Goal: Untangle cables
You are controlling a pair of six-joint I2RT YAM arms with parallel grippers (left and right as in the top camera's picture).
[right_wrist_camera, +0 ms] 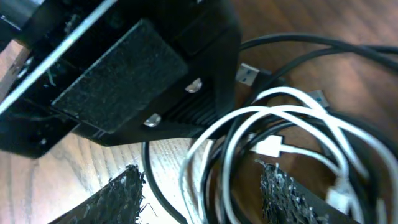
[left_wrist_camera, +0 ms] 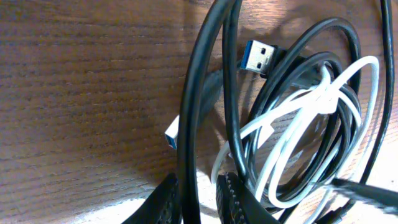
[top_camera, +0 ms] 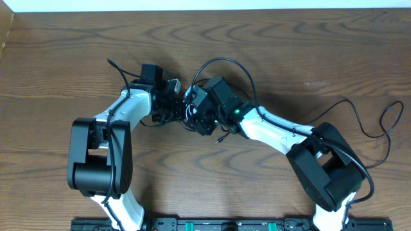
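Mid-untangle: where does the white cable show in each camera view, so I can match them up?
Overhead: just a short white strand is visible where the left gripper and right gripper meet.
Left wrist: the white cable loops right of centre, among the black cables.
Right wrist: its loops and white plug lie centre to right.
Shared landmark: a metal USB plug above the white loops, probably the same one.

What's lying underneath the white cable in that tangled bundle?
Under the white cable lie black cables in loops, then the wooden table. How the strands cross deeper in the bundle is covered.
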